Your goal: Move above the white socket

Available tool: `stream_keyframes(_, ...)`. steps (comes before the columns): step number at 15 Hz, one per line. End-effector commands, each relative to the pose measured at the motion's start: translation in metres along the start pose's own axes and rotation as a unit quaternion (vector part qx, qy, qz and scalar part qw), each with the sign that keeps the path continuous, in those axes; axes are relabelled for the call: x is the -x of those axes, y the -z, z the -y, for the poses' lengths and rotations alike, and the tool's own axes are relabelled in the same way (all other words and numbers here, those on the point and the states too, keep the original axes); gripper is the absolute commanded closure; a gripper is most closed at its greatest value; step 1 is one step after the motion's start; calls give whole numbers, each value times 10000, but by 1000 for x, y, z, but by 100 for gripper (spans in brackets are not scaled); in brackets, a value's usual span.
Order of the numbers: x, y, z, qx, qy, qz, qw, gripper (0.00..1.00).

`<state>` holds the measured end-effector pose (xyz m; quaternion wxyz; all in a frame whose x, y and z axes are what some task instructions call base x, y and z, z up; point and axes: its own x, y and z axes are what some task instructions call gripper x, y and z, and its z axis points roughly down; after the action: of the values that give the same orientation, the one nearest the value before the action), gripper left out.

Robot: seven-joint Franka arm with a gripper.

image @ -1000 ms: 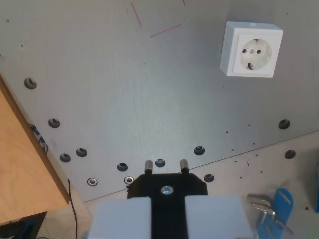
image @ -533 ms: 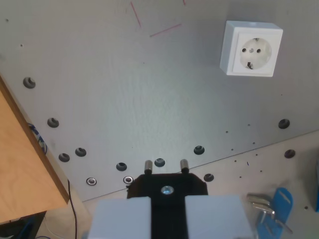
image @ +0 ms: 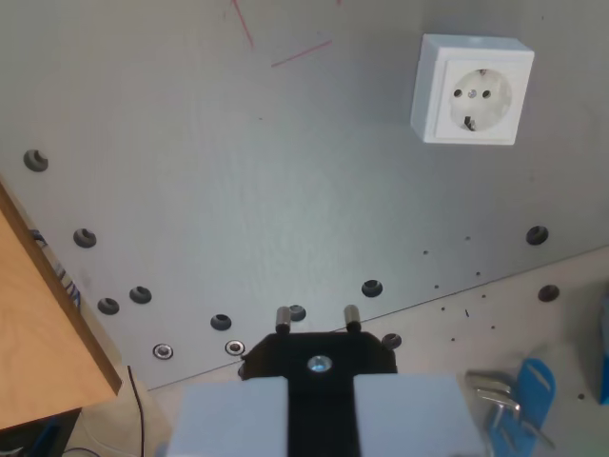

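White socket (image: 472, 89) is sitting upper right on the grey plate (image: 285, 190), nothing blocking it. Gripper (image: 319, 319) is clutching a black plug (image: 319, 357) at bottom centre. Wooden board (image: 43, 333) lower left, blue clamp (image: 523, 395) lower right. No readable writing.

A lab bench: drilled metal plate (image: 285, 190) (bolt holes throughout).

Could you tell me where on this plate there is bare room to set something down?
The widest bare patch lies between the red marks, the white socket and the arc of holes. Crowded: lower right by the blue clamp.
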<state>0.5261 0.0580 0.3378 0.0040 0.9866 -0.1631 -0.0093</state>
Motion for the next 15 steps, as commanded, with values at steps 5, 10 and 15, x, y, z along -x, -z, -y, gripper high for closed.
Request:
stream_keyframes(5,3,-32,-17,-185,-11,-449,9988,100)
stream_keyframes(10,3,-56,-30,-151,-61,-405,9990,100)
stream_keyframes(15,2,-81,-43,-114,-113,-371,9992,100)
